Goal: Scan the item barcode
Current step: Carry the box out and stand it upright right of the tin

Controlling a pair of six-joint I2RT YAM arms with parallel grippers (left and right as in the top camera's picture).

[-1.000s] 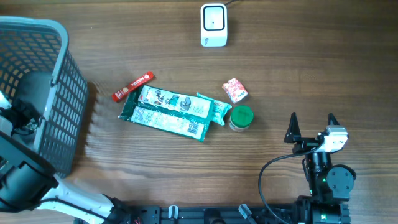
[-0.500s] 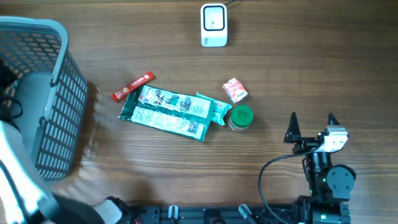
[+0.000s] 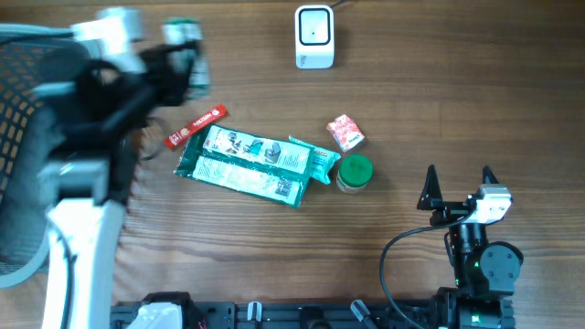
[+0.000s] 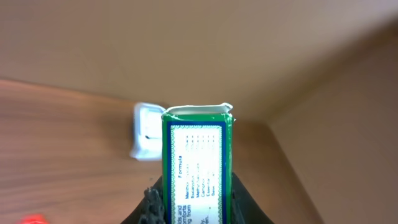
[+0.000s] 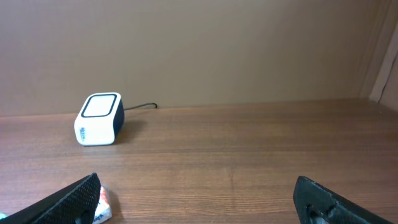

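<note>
A green box [image 4: 198, 163] with a white printed label stands upright between the dark fingers of my left gripper [image 4: 198, 202], which is shut on it. From overhead, that gripper [image 3: 186, 62] is blurred over the table's upper left, with the box [image 3: 187, 41] at its tip. The white scanner [image 3: 313, 37] stands at the back centre, and the left wrist view shows the scanner [image 4: 146, 130] just behind and left of the box. My right gripper [image 3: 459, 187] rests open at the lower right. Nothing lies between its fingers [image 5: 81, 198], and the scanner [image 5: 99, 118] sits far ahead.
A grey mesh basket [image 3: 18, 119] fills the left edge, partly behind the left arm. A red stick pack [image 3: 195, 127], teal packets [image 3: 251, 164], a green-lidded jar [image 3: 355, 172] and a small red-and-white pack [image 3: 345, 132] lie mid-table.
My left arm has risen from the basket side and swung up and right over the table's upper left, carrying the green box. The right arm has not moved.
</note>
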